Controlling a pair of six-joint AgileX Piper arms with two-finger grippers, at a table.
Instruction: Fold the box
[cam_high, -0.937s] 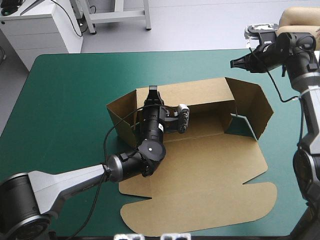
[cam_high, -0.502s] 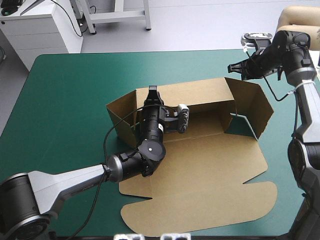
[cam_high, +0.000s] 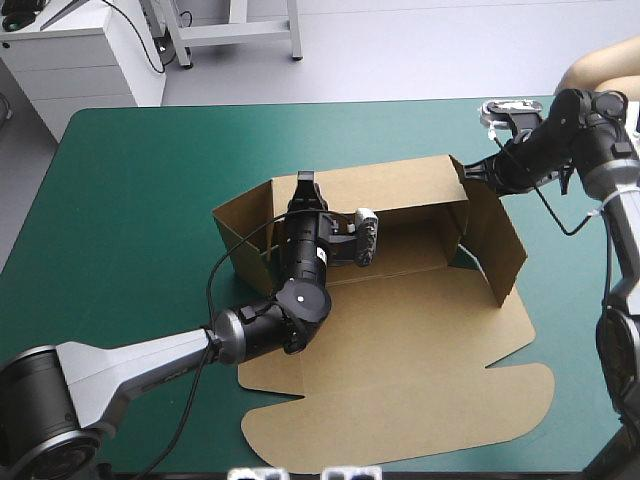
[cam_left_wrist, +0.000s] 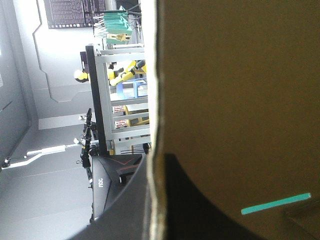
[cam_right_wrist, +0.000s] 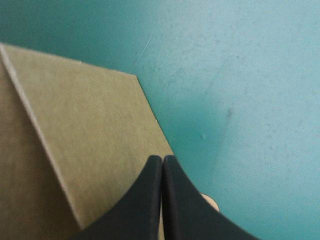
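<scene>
From the high view: the box (cam_high: 400, 340) sits mid-table on the teal-green cover (cam_high: 150, 180), a bit toward the right. It's half-built, with the back wall (cam_high: 390, 185) standing, the left end wall up too, and the big lid panel lying flat toward the near edge. The right flap (cam_high: 495, 245) is swung inward, standing at an angle. The left gripper (cam_high: 305, 185) is on top of the back wall near its left end. The right gripper (cam_high: 478, 170) is right at the flap's outer face, up by the back corner.

Left wrist view: the brown box (cam_left_wrist: 240, 100) wall runs edge-on straight through the left gripper (cam_left_wrist: 156, 165), a black finger (cam_left_wrist: 190, 200) on each side, so it's pinching the wall. A thin strip of cover (cam_left_wrist: 275, 204) shows low down.

Right wrist view: the right gripper (cam_right_wrist: 162, 160) has its fingers pressed together into one point, holding nothing. The tip sits over the flap's (cam_right_wrist: 85, 140) edge, with bare cover (cam_right_wrist: 250, 90) on the other side.
</scene>
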